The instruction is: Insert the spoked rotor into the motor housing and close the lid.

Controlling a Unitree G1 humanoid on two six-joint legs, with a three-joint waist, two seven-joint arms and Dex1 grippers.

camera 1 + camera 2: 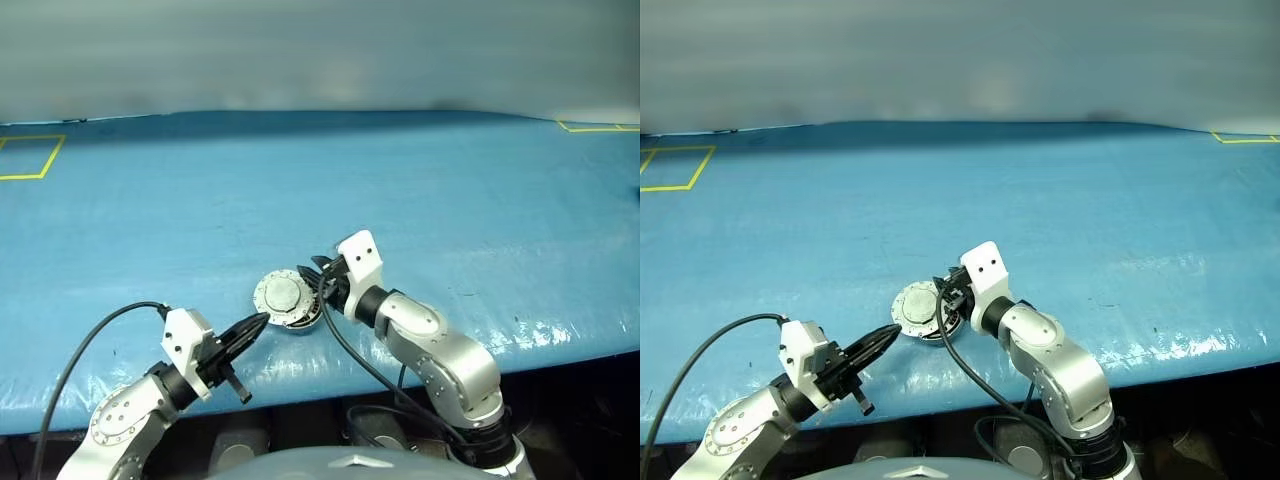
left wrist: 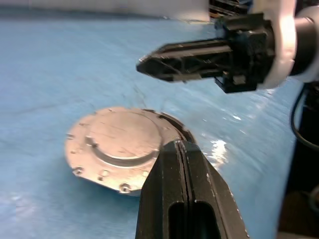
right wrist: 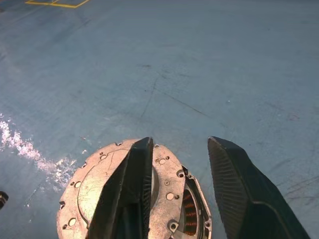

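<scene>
Lid (image 3: 107, 191) lies plain face up on housing (image 3: 192, 211), shifted off-centre (copper windings exposed at one edge), near front edge of blue table (image 1: 450, 180). Right gripper (image 3: 179, 164) fingers apart, just above lid. Left gripper (image 2: 182, 149) fingers pressed together, beside lid.

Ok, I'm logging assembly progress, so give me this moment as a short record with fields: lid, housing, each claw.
lid: round grey metal disc, plain face up, lying on the housing but shifted off centre
housing: round grey cup, copper windings showing at one uncovered edge
surface: blue table cover
left claw: shut, tips beside the lid's rim
right claw: open, over the lid, holding nothing
</scene>
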